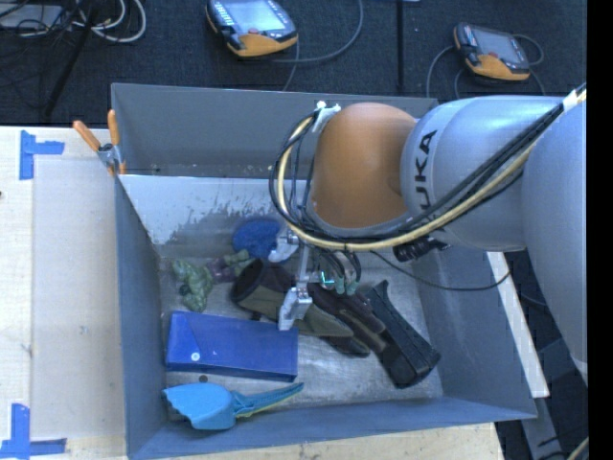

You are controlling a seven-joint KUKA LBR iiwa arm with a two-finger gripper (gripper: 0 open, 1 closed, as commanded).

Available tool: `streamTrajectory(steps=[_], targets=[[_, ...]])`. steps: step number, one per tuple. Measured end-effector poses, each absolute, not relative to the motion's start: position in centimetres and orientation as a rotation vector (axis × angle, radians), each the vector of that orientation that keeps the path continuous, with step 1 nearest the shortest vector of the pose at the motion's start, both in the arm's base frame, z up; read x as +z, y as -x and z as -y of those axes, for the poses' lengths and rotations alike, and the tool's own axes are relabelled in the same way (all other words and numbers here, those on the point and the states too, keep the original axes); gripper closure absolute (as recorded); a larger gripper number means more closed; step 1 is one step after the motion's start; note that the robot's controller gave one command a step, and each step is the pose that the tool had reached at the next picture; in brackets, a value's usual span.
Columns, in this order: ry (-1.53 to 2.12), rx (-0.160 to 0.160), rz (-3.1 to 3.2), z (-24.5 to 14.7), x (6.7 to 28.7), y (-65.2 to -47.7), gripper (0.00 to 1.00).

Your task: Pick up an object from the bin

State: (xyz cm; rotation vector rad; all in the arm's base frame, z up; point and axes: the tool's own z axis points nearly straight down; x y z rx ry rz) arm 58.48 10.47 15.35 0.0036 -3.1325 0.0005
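My gripper hangs below the arm's wrist over the middle of the bin, open. One silver fingertip stands at the near side and the other at the far side of the left end of a black and olive fabric thing. That thing stretches right into a long black piece. A blue rounded thing lies just beyond the far fingertip. A flat blue box lies just in front of the near fingertip.
A small green camouflage figure lies at the left of the bin floor. A light blue leaf-shaped thing with a thin stem rests near the front wall. The arm and its cables cover the bin's right rear.
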Motion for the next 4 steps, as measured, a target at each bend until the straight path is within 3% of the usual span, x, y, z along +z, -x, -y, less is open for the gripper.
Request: streamTrajectory(steps=[1,2,3,4], targets=[[0.0,0.0,3.14,-10.4,15.8,-58.7,0.0],[0.198,-0.013,3.164,-8.5,8.2,-59.0,1.0],[0.198,-0.014,3.164,-8.5,8.2,-59.0,1.0],[0.224,0.0,3.13,-8.0,11.1,-58.6,1.0]])
